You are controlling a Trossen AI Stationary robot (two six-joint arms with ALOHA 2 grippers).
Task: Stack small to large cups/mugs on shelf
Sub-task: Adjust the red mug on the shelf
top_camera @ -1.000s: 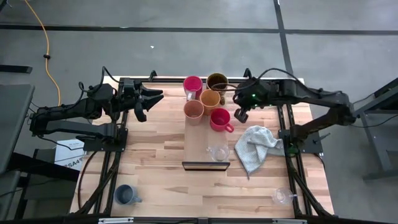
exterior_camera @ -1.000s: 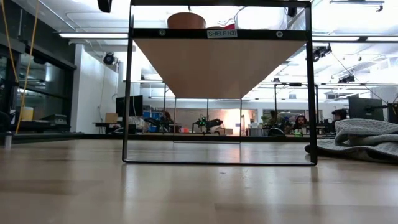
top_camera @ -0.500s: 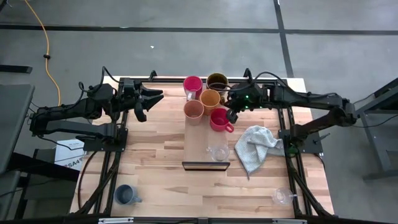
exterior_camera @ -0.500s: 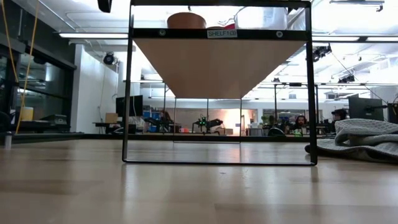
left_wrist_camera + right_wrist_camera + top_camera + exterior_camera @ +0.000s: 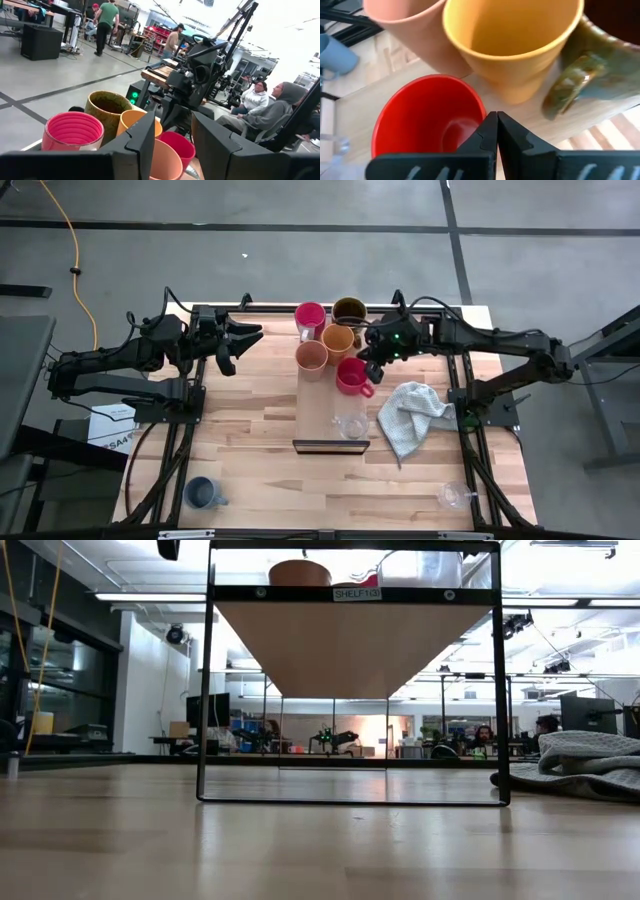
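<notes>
Writing: front bar of the shelf (image 5: pixel 356 593) carries a small tag reading "SHELF1(3)"; a white sheet (image 5: pixel 108 439) beside the table's left leg shows letters too small to read.
Shelf: runs down the table's (image 5: pixel 250 450) middle, far end loaded, near end bare past the glass (image 5: pixel 351 424).
Cups on shelf: pink mug (image 5: pixel 310 316), olive mug (image 5: pixel 349 311), orange cup (image 5: pixel 338 339), peach cup (image 5: pixel 312 356), red mug (image 5: pixel 353 373), then the glass alone nearer the front.
Off shelf: blue cup (image 5: pixel 201 493) at the near left corner, second glass (image 5: pixel 453 496) at the near right, cloth (image 5: pixel 412 416) right of the shelf.
Right gripper (image 5: pixel 496 131): fingers pressed together, pushing against the red mug's side, beside the orange cup; gripping nothing.
Left gripper (image 5: pixel 236 343): parked over the far left of the table, well apart from the cups, fingers spread.
Hidden: from table height only the peach cup's top, a bit of the red mug and glass rims peek above the shelf board.
Room: people (image 5: pixel 260 97) seated beyond the table.
</notes>
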